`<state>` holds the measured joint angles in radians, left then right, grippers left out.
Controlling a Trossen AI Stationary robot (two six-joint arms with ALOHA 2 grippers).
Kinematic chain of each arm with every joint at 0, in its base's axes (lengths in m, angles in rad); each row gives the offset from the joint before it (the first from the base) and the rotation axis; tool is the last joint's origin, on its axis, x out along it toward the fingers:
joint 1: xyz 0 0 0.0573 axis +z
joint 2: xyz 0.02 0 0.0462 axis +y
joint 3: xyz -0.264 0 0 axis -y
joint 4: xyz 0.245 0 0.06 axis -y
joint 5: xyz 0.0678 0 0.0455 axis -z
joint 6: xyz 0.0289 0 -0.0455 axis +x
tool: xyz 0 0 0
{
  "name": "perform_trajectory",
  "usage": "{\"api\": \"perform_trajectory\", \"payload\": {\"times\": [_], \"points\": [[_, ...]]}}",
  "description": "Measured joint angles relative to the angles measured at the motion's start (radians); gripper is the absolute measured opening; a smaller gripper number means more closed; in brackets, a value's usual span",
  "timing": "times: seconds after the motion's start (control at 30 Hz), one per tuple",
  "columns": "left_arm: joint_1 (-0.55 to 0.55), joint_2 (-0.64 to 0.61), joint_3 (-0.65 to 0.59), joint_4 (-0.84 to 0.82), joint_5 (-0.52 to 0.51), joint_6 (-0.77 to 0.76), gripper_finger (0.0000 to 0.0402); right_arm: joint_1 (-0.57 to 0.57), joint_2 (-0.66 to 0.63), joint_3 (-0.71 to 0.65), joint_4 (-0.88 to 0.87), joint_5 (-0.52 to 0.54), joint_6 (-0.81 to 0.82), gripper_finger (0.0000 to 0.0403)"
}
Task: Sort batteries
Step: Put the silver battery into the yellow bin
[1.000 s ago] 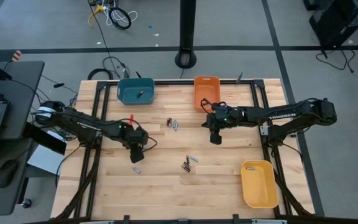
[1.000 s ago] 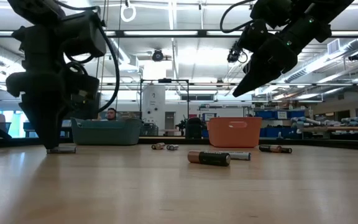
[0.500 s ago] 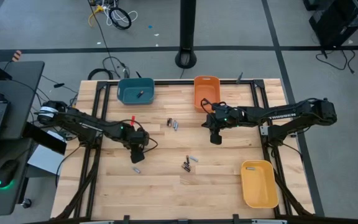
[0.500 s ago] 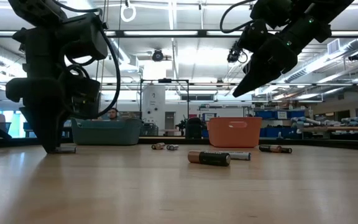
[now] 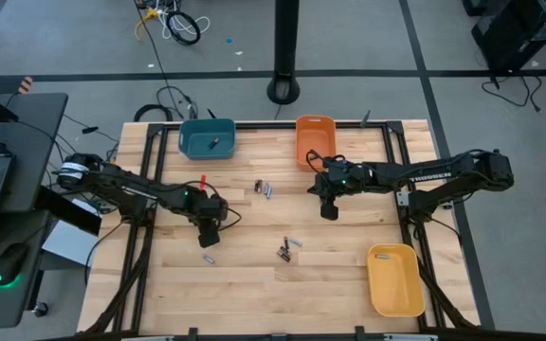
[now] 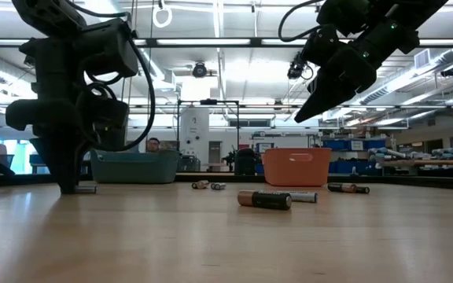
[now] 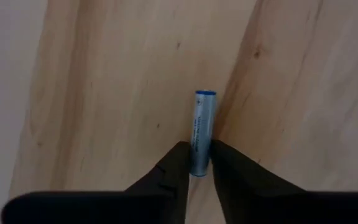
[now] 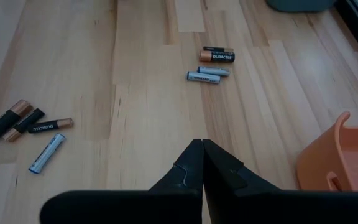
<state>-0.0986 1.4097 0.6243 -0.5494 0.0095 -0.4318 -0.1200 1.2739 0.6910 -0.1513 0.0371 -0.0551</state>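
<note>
We see the left tool (image 5: pixel 209 237) lowered to the pale wooden slatted surface (image 5: pixel 254 284) on its left side, its two dark fingers (image 7: pixel 174 167) drawn in close on either side of a slim silvery-grey cylindrical battery with a blue end (image 7: pixel 201 132) that lies flat on the wood; the fingers sit against one end of it, with most of its length sticking out beyond them. We find another small grey battery (image 5: pixel 209 258) lying just nearer on the surface. The right tool (image 5: pixel 329 212) hangs above the surface right of centre, near the orange plastic bin (image 5: pixel 316 138) at the far edge, its fingers pressed together and holding nothing. A teal plastic bin (image 5: pixel 207 138) at the far left contains one small battery (image 5: pixel 213 143), and a yellow plastic bin (image 5: pixel 393 278) stands at the near right. Loose batteries lie in two clusters: a few (image 5: pixel 264 188) toward the far middle, and several black-and-copper and grey ones (image 5: pixel 287 249) at the centre.
</note>
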Motion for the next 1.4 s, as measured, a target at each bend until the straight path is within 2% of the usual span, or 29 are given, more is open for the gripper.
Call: {"api": "perform_trajectory", "payload": {"times": [0.23,0.7,1.07,1.4], "points": [[0.0,0.0,0.0,0.004,0.011,0.01,0.005,0.0,0.0,0.0,0.0,0.0,0.0,0.0012],[-0.003,0.004,0.037,0.009,0.055,0.033,0.0046,0.0,0.0,0.0,0.0,0.0,0.0,0.0012],[0.0,0.003,0.053,0.015,0.004,0.072,0.0045,0.0,0.0,0.0,0.002,-0.003,0.0,0.0012],[0.088,0.001,0.053,0.24,-0.025,0.214,0.0045,-0.021,0.0,-0.099,0.302,-0.091,0.026,0.0012]]}}
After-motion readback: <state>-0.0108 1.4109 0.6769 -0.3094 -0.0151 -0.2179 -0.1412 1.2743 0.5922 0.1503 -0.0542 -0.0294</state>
